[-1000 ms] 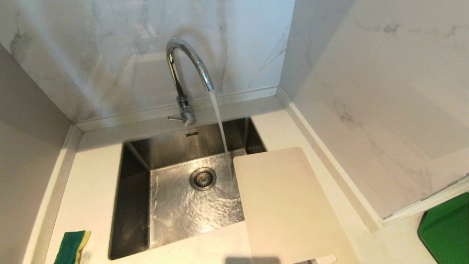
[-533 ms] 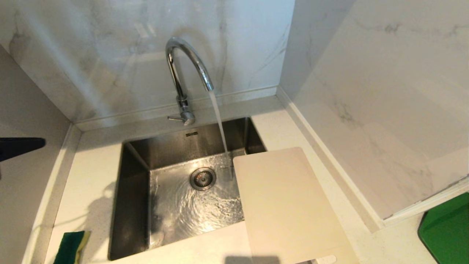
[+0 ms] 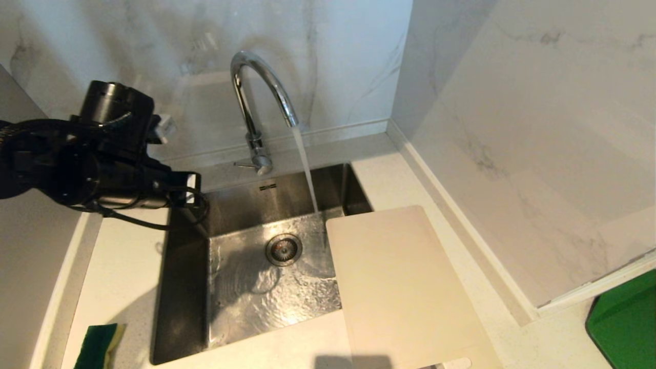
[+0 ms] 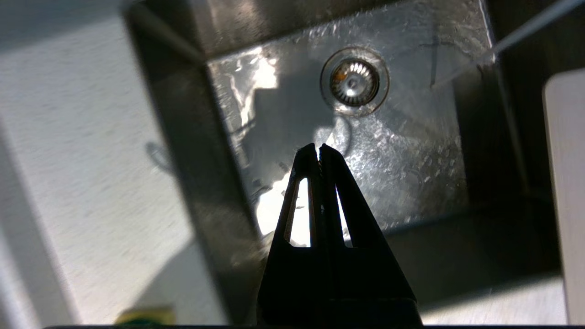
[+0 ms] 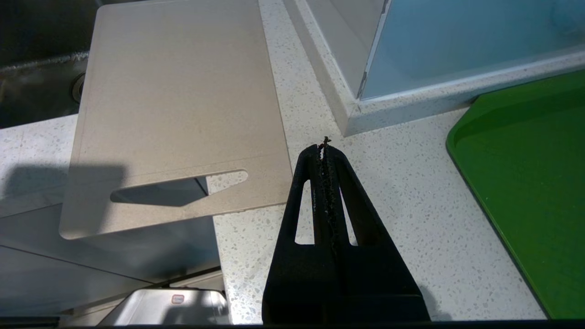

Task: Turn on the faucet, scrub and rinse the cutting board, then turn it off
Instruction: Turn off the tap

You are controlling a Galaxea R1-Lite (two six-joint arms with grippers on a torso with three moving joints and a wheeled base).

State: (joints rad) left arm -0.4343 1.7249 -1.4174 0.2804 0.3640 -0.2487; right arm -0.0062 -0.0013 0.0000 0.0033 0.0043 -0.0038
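Faucet (image 3: 259, 97) running — left gripper (image 4: 318, 148) closed

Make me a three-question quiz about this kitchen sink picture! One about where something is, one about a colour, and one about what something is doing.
1. Where does the cutting board lie?
A. Flat on the sink floor
B. On the counter, one end reaching over the sink's right edge
C. Leaning upright on the wall

2. What colours is the sponge at the counter's front left?
A. Green and yellow
B. Pink and white
C. All blue

3. What is the faucet doing?
A. Off and dry
B. Only dripping
C. Running a steady stream into the sink

Answers:
1. B, the head view shows the board flat on the counter with its far end jutting over the basin.
2. A, it has a green top with a yellow strip beside it.
3. C, a stream of water falls from the spout and ripples across the sink floor.
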